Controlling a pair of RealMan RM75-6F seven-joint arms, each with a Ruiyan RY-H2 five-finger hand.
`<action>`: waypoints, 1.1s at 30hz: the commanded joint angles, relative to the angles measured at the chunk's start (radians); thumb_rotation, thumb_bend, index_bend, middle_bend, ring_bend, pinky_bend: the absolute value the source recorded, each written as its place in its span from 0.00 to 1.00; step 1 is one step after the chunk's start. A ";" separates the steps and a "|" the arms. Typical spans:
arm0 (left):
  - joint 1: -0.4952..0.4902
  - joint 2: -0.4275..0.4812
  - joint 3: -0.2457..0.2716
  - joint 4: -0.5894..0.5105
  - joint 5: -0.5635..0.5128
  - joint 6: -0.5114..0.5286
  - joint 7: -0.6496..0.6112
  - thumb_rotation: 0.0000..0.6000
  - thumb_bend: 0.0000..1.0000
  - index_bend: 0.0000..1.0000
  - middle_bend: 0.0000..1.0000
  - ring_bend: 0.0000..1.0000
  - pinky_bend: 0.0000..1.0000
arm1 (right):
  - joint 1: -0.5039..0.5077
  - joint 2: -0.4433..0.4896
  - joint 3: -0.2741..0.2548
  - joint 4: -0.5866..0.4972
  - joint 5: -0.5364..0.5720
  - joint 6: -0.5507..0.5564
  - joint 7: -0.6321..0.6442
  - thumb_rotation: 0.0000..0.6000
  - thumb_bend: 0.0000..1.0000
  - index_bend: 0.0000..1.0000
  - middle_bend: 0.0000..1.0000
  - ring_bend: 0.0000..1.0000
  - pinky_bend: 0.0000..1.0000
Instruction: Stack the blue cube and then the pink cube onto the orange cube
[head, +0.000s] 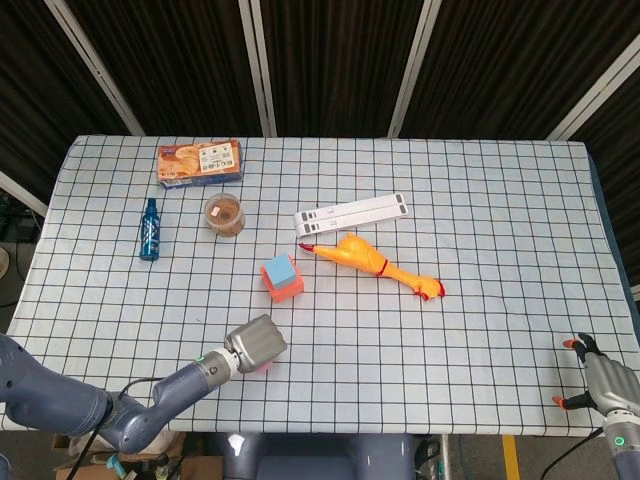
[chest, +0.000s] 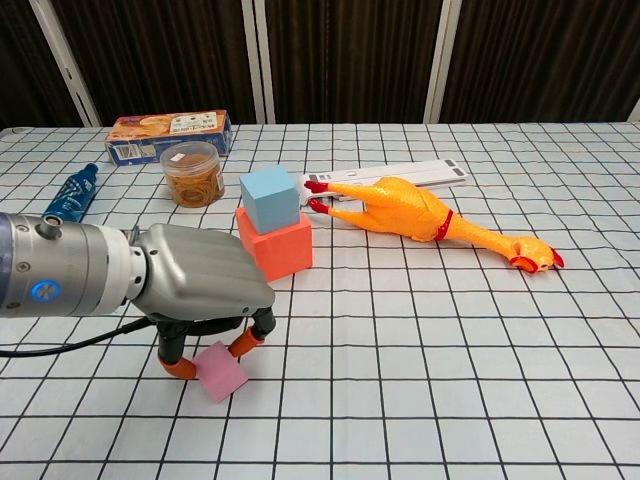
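The blue cube (head: 281, 270) (chest: 270, 198) sits on top of the orange cube (head: 286, 291) (chest: 278, 250) near the table's middle. The pink cube (chest: 220, 372) rests on the checked cloth near the front edge; in the head view only a sliver of it (head: 264, 367) shows under my left hand (head: 256, 343) (chest: 200, 285). That hand arches over the cube, and its orange-tipped fingers (chest: 181, 368) touch it on both sides. My right hand (head: 598, 386) hangs over the table's front right corner with fingers spread, holding nothing.
A rubber chicken (head: 375, 265) (chest: 420, 215) lies right of the stack, with a white strip (head: 352, 213) behind it. A jar (head: 224, 213), a blue bottle (head: 150, 229) and a cracker box (head: 199, 161) stand at the back left.
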 joint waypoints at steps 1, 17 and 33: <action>0.000 0.005 -0.003 -0.006 0.003 0.005 0.002 1.00 0.32 0.58 0.78 0.79 0.99 | 0.000 0.001 0.000 0.000 -0.001 0.001 0.001 1.00 0.12 0.21 0.07 0.24 0.26; -0.062 0.093 -0.068 -0.042 -0.029 0.020 0.030 1.00 0.34 0.61 0.78 0.79 0.99 | 0.006 0.000 -0.003 0.001 0.007 -0.014 -0.003 1.00 0.12 0.21 0.07 0.24 0.26; -0.096 0.229 -0.169 -0.105 0.026 -0.036 -0.084 1.00 0.34 0.62 0.77 0.78 0.97 | 0.018 -0.012 -0.005 0.017 0.033 -0.033 -0.014 1.00 0.12 0.21 0.08 0.24 0.26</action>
